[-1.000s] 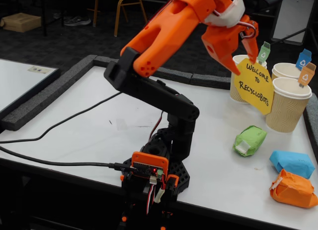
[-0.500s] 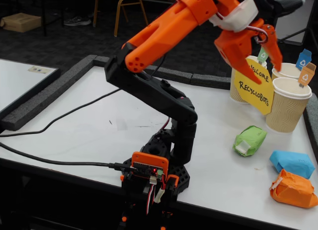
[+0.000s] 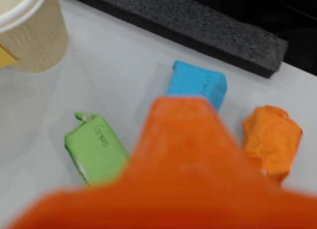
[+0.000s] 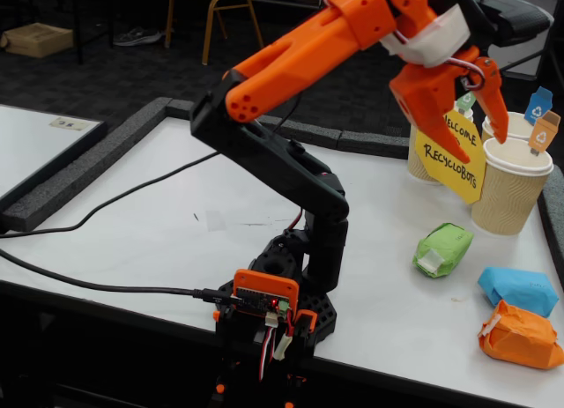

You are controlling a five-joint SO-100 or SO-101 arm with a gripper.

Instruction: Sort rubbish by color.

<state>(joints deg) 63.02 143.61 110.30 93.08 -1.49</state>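
The 3 wads, green wad (image 4: 443, 248), blue wad (image 4: 518, 289) and orange wad (image 4: 520, 335), lie loose on the white bench (image 4: 176, 223) just short of the tagged cups (image 4: 511, 183), presumably staged for sorting. Above them the end effector (image 4: 480, 124) hangs empty, fingers spread, arm stretched high and pitched downward.

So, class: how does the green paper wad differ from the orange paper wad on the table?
The green paper wad is a fairly smooth, blocky packet; the orange paper wad is more crumpled and lumpy. In the fixed view, the green one lies nearer the cups, the orange one nearest the table's front edge. Both lie loose on the white table, untouched.
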